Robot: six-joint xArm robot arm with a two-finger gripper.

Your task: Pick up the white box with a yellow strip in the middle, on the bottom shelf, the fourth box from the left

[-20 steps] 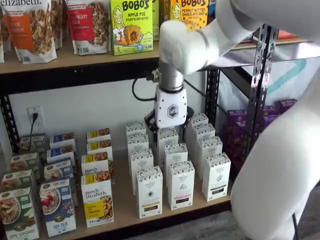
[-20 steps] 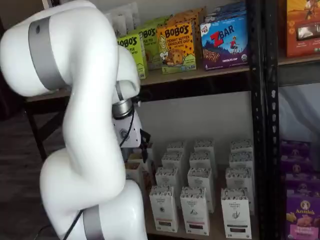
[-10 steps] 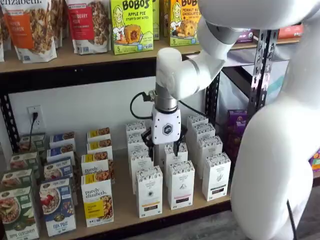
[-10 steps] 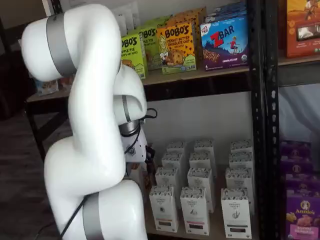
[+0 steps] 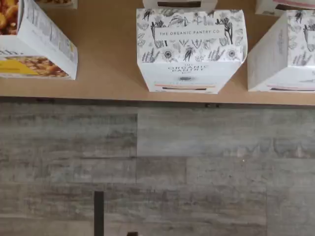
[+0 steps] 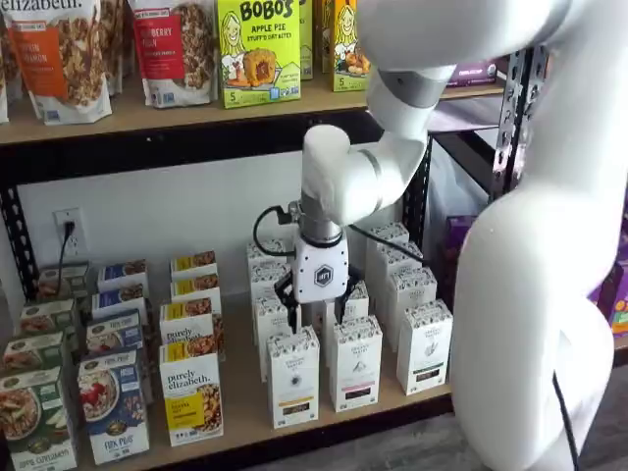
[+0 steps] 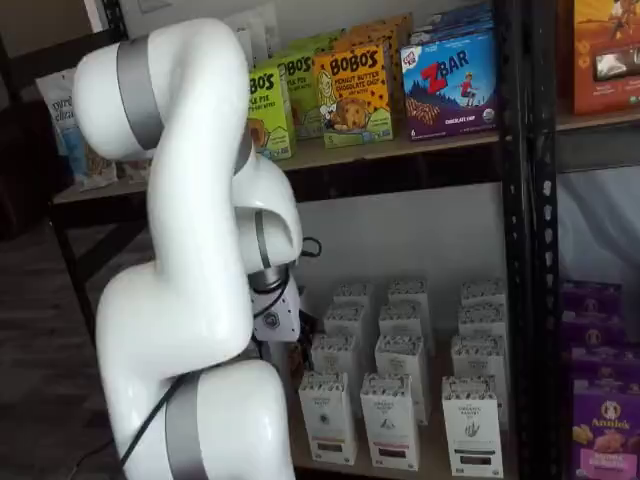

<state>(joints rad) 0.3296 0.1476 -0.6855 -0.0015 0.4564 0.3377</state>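
Observation:
The white box stands at the front of its column on the bottom shelf, just right of the purely elizabeth boxes. It also shows in a shelf view at the front left of the white cartons. In the wrist view its speckled top and thin yellow strip sit at the board's front edge. My gripper hangs in front of this box, over the floor, open, with nothing between its black fingers. Only its white body shows past the arm in a shelf view.
More white cartons stand to the right, and a purely elizabeth box to the left. The upper shelf is behind the gripper. A black upright and purple boxes are further right. Grey plank floor lies below.
The arm has come down and forward. The gripper dropped lower in front of the white cartons, staying open.

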